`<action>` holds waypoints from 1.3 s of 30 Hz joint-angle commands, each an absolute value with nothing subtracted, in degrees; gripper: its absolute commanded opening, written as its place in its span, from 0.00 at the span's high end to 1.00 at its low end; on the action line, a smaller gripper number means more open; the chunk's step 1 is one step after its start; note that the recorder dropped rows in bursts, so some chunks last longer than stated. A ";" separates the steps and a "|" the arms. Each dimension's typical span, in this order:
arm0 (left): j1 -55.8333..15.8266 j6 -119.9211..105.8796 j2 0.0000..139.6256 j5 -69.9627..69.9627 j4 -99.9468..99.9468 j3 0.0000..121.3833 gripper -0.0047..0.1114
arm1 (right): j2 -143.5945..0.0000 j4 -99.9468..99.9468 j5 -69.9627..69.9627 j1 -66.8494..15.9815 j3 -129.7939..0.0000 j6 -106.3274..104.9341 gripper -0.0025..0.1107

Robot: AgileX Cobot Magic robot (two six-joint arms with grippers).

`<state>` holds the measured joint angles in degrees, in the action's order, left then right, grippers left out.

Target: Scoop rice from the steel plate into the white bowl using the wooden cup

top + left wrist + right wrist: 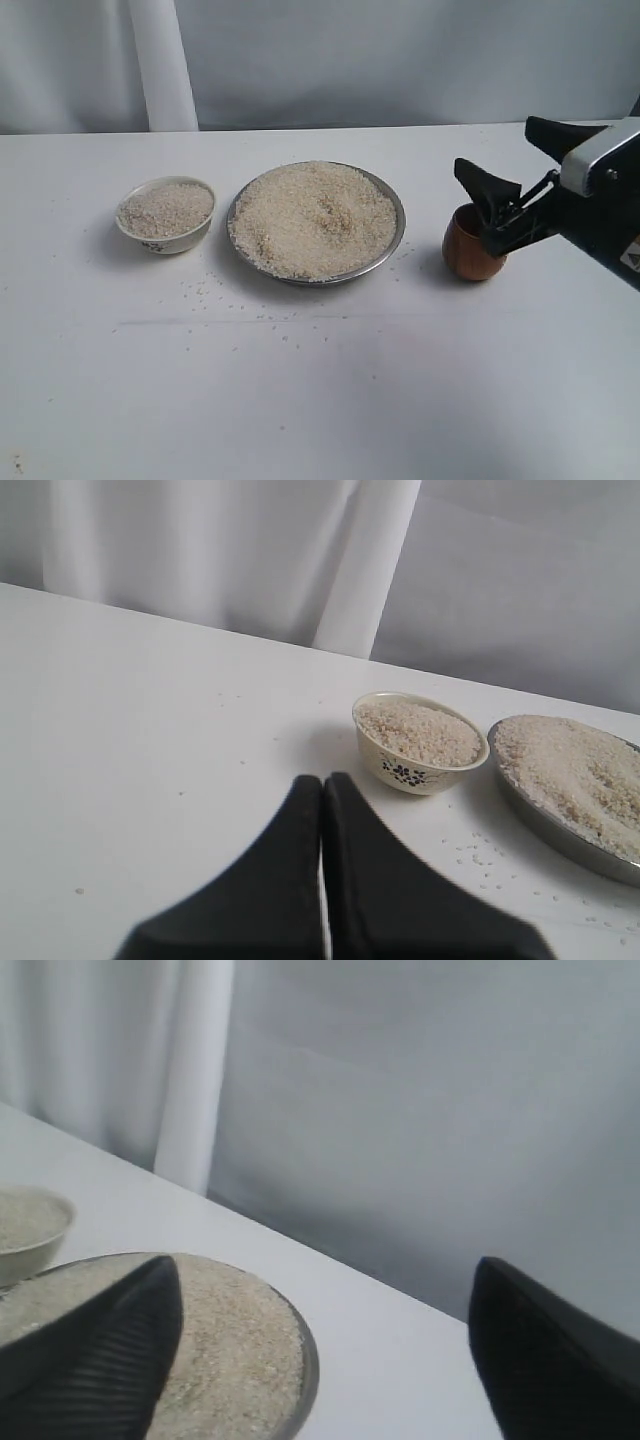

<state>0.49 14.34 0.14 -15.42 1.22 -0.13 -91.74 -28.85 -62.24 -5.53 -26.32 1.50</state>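
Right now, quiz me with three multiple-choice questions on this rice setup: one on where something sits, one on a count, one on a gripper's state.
1. The small reddish-brown wooden cup stands: A beside the shiny round steel plate, opposite the small white ceramic bowl; B between them; C in the bowl.
2. Vessels on the white table: A two; B three; C four.
3. The left gripper is: A shut; B wide open; C holding the bowl.
Answers: A, the plate separates cup from bowl; B, bowl, plate and cup; A, its jaws press together.
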 commanded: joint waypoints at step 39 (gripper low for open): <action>0.13 14.53 0.00 -15.23 1.02 0.00 0.96 | -60.45 -39.66 -45.83 -5.20 -25.83 28.84 0.98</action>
